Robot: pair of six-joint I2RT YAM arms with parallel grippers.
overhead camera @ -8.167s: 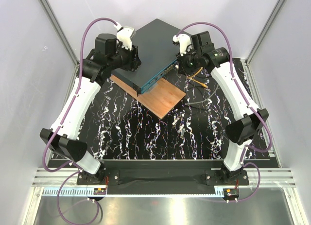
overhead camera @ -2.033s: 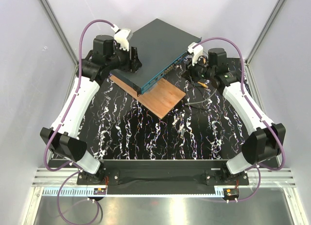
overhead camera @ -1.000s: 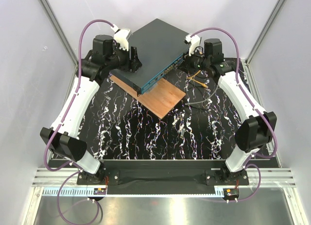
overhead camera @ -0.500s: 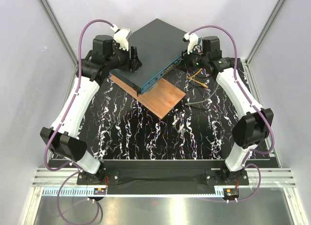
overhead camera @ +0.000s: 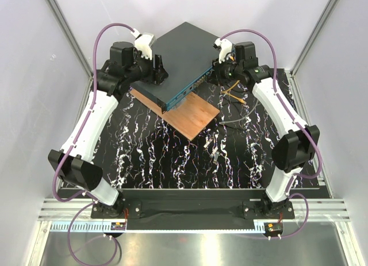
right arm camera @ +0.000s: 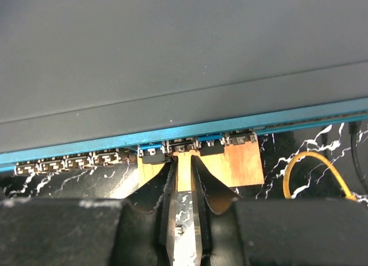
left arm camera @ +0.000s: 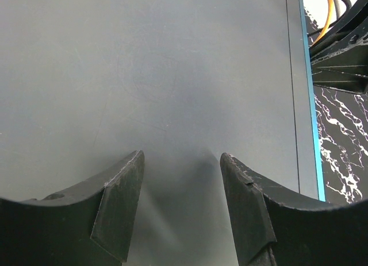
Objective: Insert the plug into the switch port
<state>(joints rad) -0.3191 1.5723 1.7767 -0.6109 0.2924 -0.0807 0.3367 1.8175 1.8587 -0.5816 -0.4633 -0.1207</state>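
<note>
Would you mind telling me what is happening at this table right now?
The right arm holds its nearly shut, empty jaws right at the row of sockets on the teal front of the switch. The left arm has its open jaws over the switch's top.

switch: flat dark-grey box, teal socket face, lying diagonal | right jaws: nearly shut, empty, near sockets

The black veined table bears a wooden board under the switch, yellow cables, a grey cable
</note>
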